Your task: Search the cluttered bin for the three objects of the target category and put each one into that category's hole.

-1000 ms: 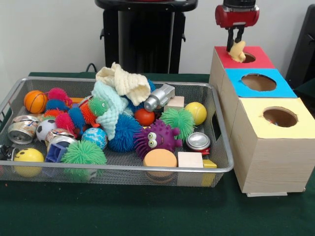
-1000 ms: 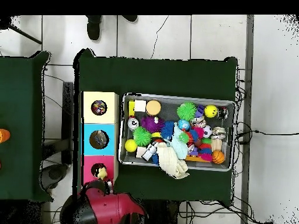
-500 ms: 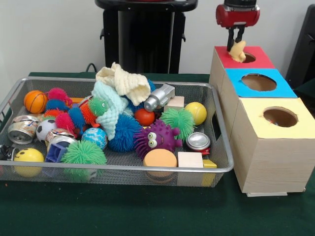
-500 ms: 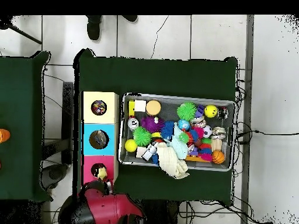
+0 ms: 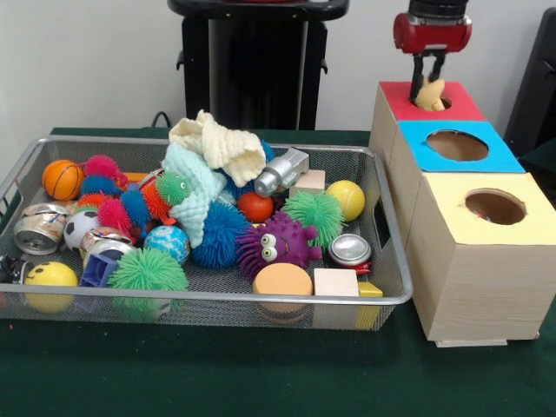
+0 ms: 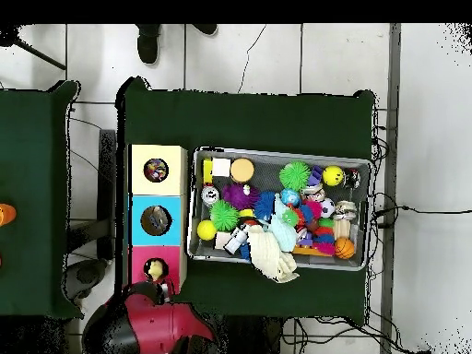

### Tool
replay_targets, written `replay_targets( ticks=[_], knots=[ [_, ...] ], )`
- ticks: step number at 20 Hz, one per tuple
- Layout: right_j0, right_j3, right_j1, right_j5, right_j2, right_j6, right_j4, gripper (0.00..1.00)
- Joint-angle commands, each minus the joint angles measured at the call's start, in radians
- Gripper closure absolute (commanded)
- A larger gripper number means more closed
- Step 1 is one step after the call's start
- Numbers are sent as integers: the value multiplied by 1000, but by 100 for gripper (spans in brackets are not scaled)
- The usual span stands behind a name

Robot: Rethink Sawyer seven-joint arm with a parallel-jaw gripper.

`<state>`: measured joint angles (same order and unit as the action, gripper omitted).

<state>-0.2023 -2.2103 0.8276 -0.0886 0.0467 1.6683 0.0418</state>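
Now, from the front, the gripper [image 5: 428, 80] is seen shifted a little toward the red box's hole [image 5: 440, 103], its fingers pinched on a pale yellow cloth piece [image 5: 429, 95] (held just over the hole). A drop looks close. From above, the cloth piece [image 6: 155, 270] is seen at the red box [image 6: 140, 268], with open tabletop [image 6: 258, 120] beyond the wire bin [image 6: 195, 207].

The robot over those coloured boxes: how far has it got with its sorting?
Done so far: I cannot tell how many pieces are inside the red-topped box. In hand: the gripper holds a cream cloth right at that box's hole, so this piece is nearly in. Left: more cloths, a cream one and a pale green one, lie on the pile in the wire bin.
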Motion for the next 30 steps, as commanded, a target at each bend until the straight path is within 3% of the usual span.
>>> replay_targets(
  ticks=[1,14,17,22,30],
  knots=[
    [-11,107,-90,-4,-20,224,78,0],
    [2,94,-59,-61,-21,175,71,0],
    [36,58,2,-82,-41,158,57,0],
    [84,12,160,-217,-60,115,53,0],
    [175,0,205,-261,-92,61,28,0]
  ],
)
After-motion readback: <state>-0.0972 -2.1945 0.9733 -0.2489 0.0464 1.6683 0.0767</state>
